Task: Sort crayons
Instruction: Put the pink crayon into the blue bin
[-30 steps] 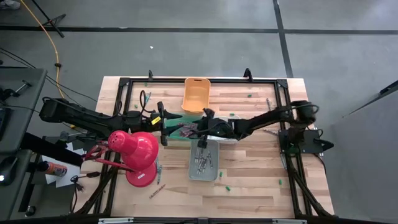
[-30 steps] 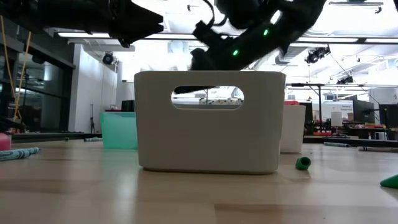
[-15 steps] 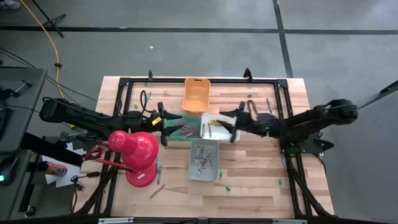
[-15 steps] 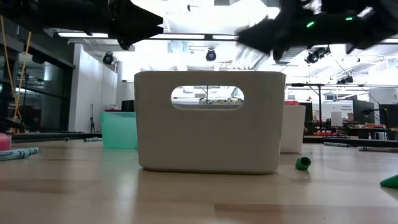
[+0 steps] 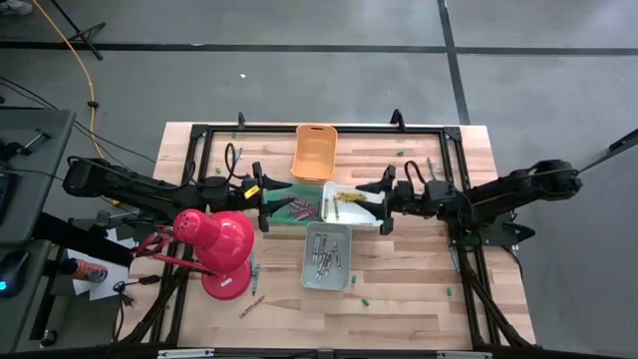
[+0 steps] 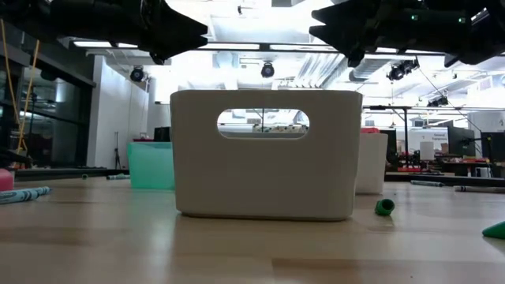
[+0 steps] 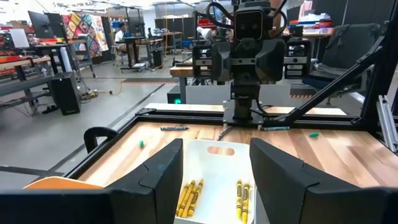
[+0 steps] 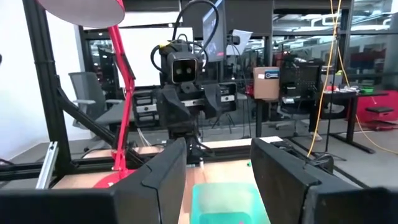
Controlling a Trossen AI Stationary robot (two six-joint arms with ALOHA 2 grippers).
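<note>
Three bins with crayons stand mid-table: a teal bin (image 5: 296, 210) with red crayons (image 5: 301, 208), a white bin (image 5: 349, 204) with yellow crayons (image 7: 188, 197), and a grey bin (image 5: 327, 256) with grey crayons (image 5: 325, 258). An orange bin (image 5: 314, 152) stands behind them. My left gripper (image 5: 282, 197) hovers open and level at the teal bin's left end. My right gripper (image 5: 371, 202) hovers open and level at the white bin's right end. The two face each other, and neither has anything between its fingers.
A red desk lamp (image 5: 217, 247) stands at the near left, beside the left arm. A black frame (image 5: 199, 150) runs round the table. Loose crayons (image 5: 252, 304) and green bits (image 6: 384, 207) lie scattered on the wood.
My right gripper has drawn back from over the bins toward the table's right edge, rising and tipping from slanting down to about level. The white bin, covered by that arm before, now shows. The bins have kept their places.
</note>
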